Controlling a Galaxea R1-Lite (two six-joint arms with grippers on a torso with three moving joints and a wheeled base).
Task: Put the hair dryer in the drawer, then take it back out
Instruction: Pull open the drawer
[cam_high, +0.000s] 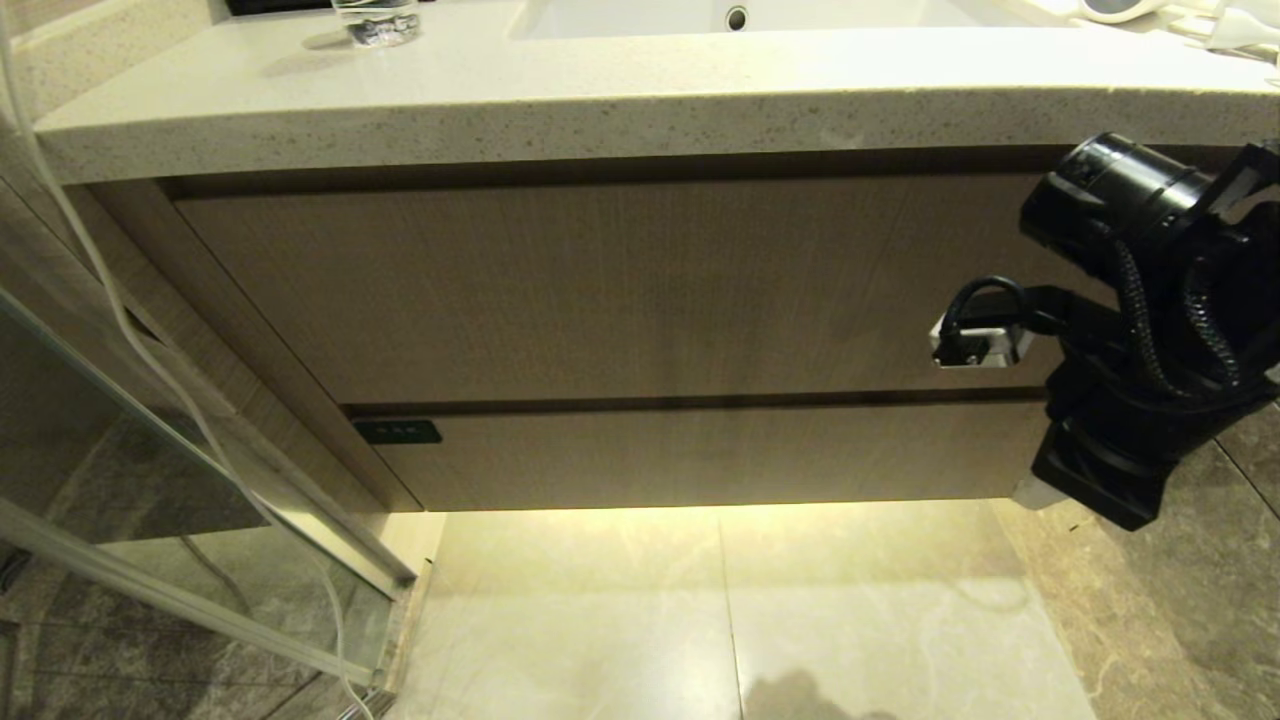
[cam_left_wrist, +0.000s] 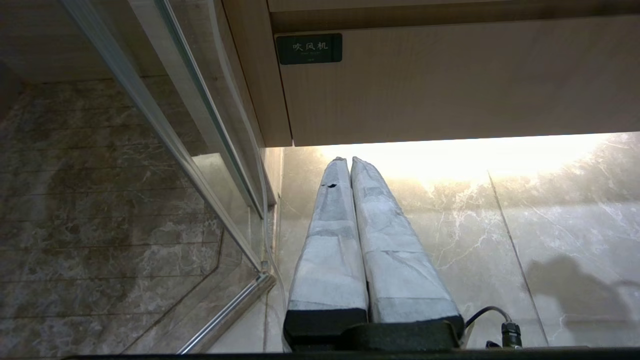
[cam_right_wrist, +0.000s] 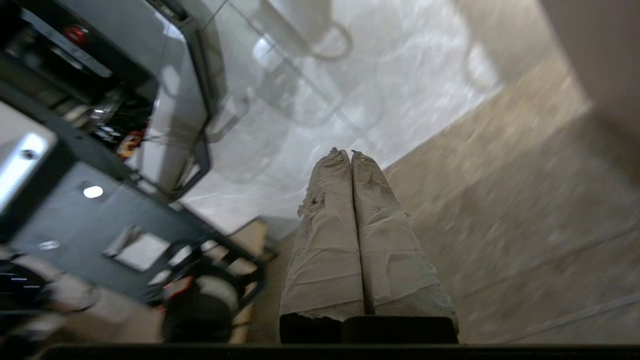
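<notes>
Right gripper (cam_right_wrist: 345, 152) is showing both padded fingers pressed together, pinching nothing, and is pointing down at the floor (cam_high: 850, 600) off the cabinet's right end, at about four o'clock in the head view. Left gripper (cam_left_wrist: 346, 160), likewise pressed together and empty, is hanging low near the drawer's black tag (cam_left_wrist: 309, 48). The drawer (cam_high: 700, 455) is sitting closed at six o'clock. The hair dryer (cam_high: 1115, 8) is lying on the countertop (cam_high: 600, 100) at one o'clock, above the right gripper, likely the nearer; its long axis cannot be told.
</notes>
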